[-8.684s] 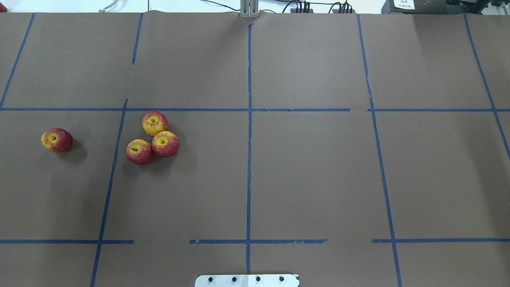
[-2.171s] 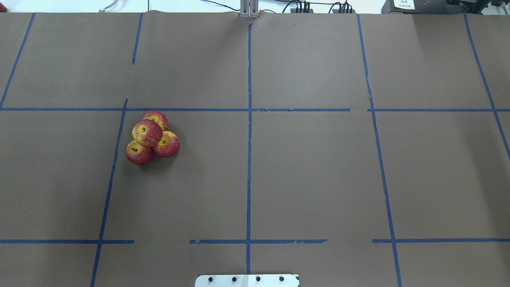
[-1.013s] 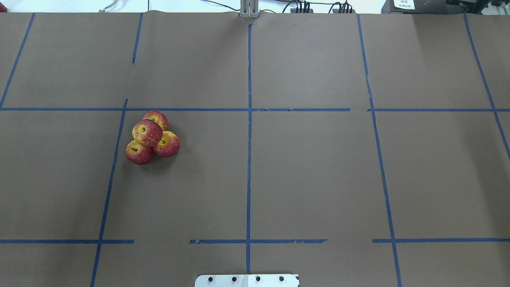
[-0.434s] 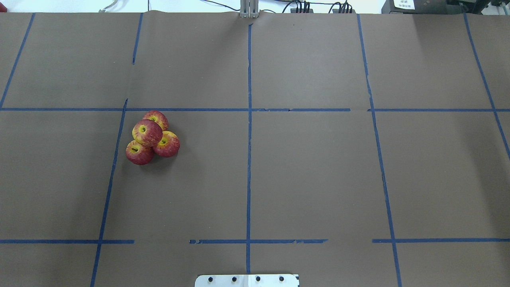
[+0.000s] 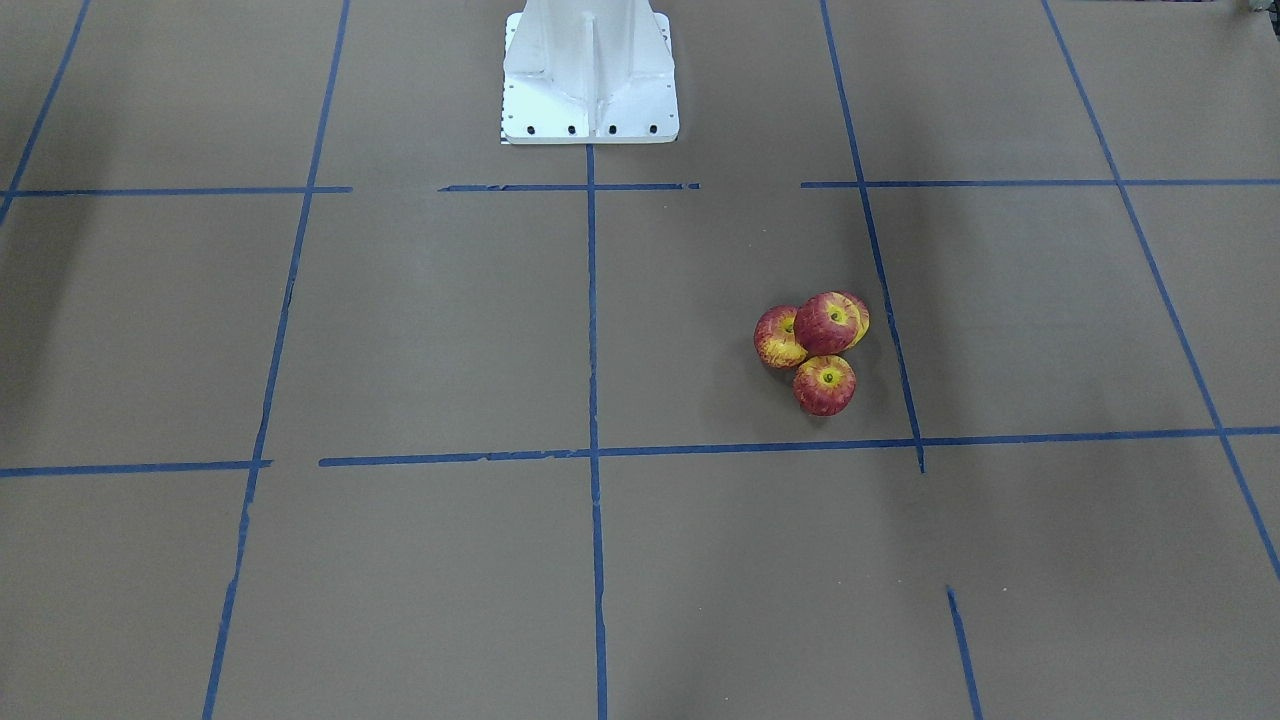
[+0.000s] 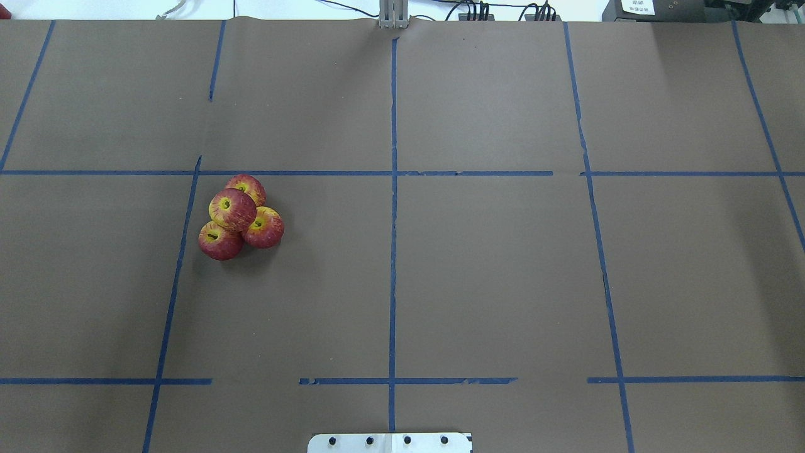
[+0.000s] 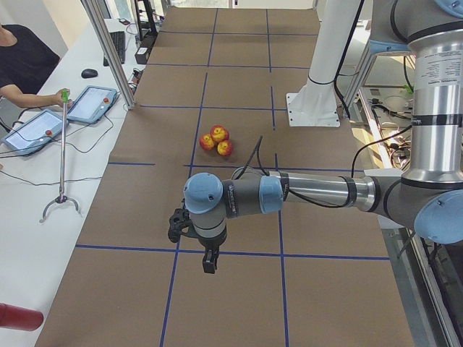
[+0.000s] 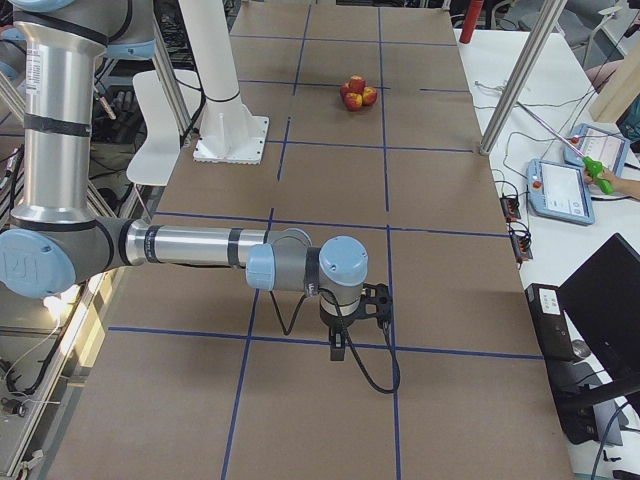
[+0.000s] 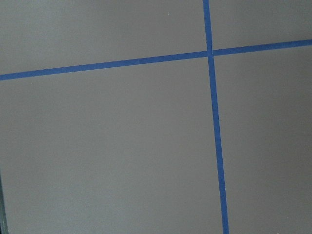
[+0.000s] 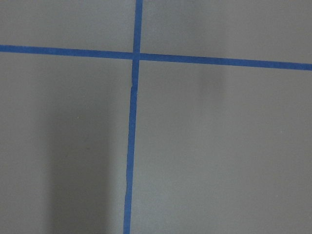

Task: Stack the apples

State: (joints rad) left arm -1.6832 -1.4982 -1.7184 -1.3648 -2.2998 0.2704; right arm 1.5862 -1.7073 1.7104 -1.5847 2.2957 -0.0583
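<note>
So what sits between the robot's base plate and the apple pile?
Nothing: the front-facing view shows only bare brown table paper crossed by a blue tape line between the base plate and the apples.

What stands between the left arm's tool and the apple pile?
Nothing visible. The left tool hangs over brown paper, well apart from the apple pile. Only flat blue tape lines cross the stretch between them.
</note>
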